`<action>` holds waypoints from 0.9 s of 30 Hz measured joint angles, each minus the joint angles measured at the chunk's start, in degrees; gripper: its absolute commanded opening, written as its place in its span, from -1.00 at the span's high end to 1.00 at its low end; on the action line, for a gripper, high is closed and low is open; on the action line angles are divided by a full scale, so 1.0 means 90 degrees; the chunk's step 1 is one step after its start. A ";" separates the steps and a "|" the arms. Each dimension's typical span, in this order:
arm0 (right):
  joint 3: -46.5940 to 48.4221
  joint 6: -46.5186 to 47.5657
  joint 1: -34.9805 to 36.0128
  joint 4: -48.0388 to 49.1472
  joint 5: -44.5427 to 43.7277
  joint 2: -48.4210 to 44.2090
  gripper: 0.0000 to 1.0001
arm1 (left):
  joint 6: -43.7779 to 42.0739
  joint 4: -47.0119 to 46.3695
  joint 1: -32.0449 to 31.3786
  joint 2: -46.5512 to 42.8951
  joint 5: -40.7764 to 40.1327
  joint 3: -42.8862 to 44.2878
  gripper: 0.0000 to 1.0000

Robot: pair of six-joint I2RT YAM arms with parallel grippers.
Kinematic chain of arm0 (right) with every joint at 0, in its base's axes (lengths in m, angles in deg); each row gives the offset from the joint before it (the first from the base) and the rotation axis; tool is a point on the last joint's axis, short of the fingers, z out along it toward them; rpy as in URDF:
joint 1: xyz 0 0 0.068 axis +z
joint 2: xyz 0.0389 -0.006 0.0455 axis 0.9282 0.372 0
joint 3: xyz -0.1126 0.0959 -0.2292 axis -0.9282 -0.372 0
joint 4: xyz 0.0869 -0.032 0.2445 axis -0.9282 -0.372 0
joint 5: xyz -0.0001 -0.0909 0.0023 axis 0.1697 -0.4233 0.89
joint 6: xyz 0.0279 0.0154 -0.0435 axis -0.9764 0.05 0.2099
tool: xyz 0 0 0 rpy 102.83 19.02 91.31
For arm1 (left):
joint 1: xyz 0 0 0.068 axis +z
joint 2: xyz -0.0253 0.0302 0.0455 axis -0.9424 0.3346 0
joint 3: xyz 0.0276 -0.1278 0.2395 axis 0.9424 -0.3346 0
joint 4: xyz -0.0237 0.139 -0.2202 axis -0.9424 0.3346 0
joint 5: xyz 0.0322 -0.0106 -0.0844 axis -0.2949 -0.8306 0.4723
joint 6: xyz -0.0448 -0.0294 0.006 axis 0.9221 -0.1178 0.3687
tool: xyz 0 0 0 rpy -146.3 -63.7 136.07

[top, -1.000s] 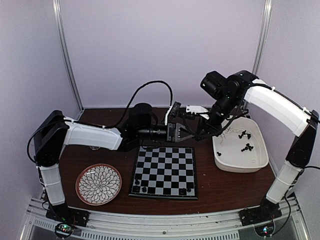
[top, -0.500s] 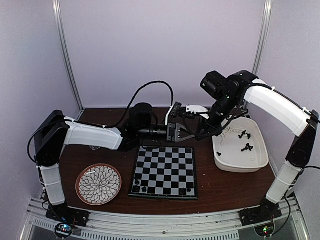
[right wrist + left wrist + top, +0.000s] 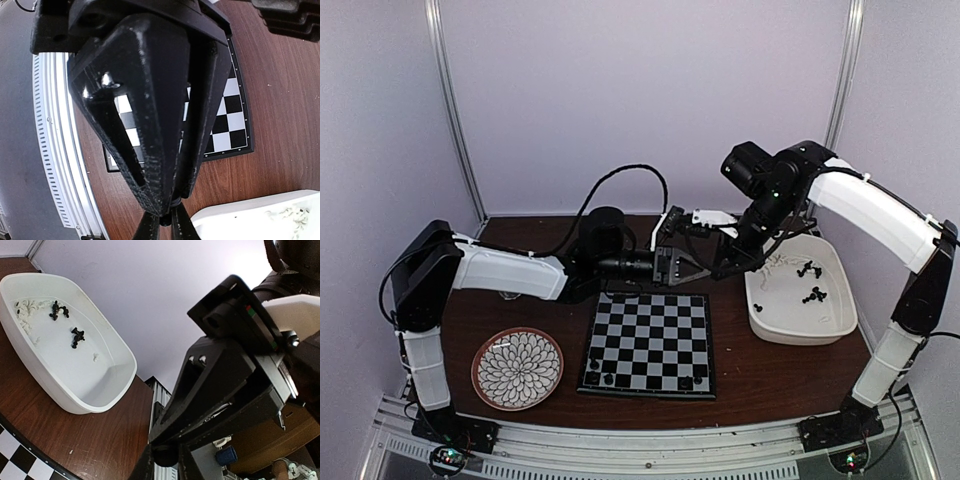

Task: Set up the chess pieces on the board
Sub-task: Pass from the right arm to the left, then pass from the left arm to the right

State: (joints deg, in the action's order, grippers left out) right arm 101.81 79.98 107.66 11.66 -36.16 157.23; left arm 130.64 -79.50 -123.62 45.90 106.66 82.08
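The board [image 3: 650, 345] lies between the arms with a few black chess pieces [image 3: 595, 378] on its near row. My left gripper [image 3: 694, 270] and right gripper [image 3: 700, 266] meet tip to tip above the table just beyond the board's far edge. In the left wrist view my left gripper [image 3: 165, 466] is shut on a small black piece [image 3: 165, 456], with the right gripper's body looming close. In the right wrist view my right gripper [image 3: 166, 228] is shut on the same black piece [image 3: 167, 222], against the tips of the left fingers [image 3: 150, 125].
A white tub [image 3: 800, 328] at the right holds several black pieces [image 3: 810, 270] and white pieces [image 3: 775, 262]; it also shows in the left wrist view [image 3: 70, 410]. A round flower-patterned plate [image 3: 517, 368] sits near left. A black cable arcs behind the left arm.
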 measured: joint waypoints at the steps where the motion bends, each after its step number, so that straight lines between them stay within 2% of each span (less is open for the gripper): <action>1: 0.0000 -0.0024 0.0000 0.0007 -0.0002 0.0000 0.51 | 0.0041 -0.0044 0.0017 0.0015 0.0007 0.0000 0.85; 5: 0.0000 -0.0083 -0.0049 0.0102 0.0061 -0.0017 -0.01 | 0.0376 -0.0493 0.0102 0.0039 -0.0007 -0.0051 0.86; 7: 0.0000 -0.0121 -0.0172 0.0126 0.0289 -0.0087 -0.11 | 0.0593 -0.0869 0.0197 0.0039 -0.0053 -0.0134 0.86; 9: 0.0000 -0.0228 -0.0544 0.0165 0.0726 -0.0248 -0.11 | 0.0736 -0.1127 0.0306 0.0039 -0.0117 -0.0226 0.86; 15: -0.0160 -0.0942 -0.2251 0.0644 0.2487 -0.0794 0.06 | 0.0933 -0.1489 0.0452 0.0039 -0.0364 -0.0284 0.86; 20: -0.1020 -0.2052 -0.2176 0.1644 0.3592 -0.1064 0.16 | 0.1137 -0.1962 0.0444 0.0039 -0.0576 -0.0296 0.86; 27: -0.1120 -0.3704 -0.2076 0.2965 0.4702 -0.0529 0.18 | 0.1319 -0.2501 0.0444 0.0039 -0.0862 -0.0316 0.87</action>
State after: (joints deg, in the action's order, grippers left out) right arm 91.73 46.65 88.98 38.35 6.16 152.47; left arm 142.51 -102.01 -119.62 46.25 98.90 79.24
